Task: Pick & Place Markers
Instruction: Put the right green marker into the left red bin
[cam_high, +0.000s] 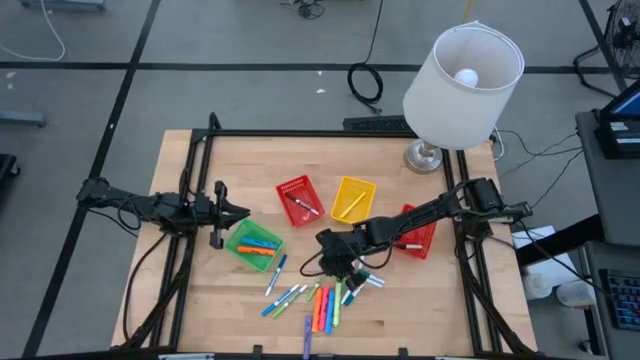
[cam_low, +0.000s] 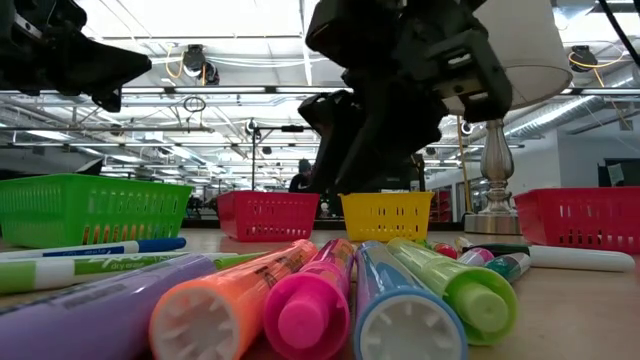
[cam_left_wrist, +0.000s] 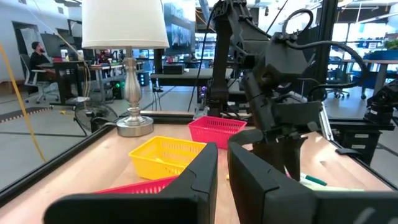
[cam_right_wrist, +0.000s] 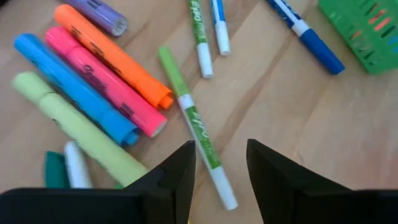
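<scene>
Right end effector spread, hovering over a green marker on the bench, not pinching it. Left end effector by the green basket, fingers nearly together, nothing visible between them.

**Baskets, Lamp and Cables on the Bench**

A wooden bench carried four mesh baskets: a green basket toward the left, a red basket and a yellow basket side by side at the middle, and a second red basket toward the right. A white-shaded lamp stood at the far right corner. A coiled black cable lay on the floor beyond.
</scene>
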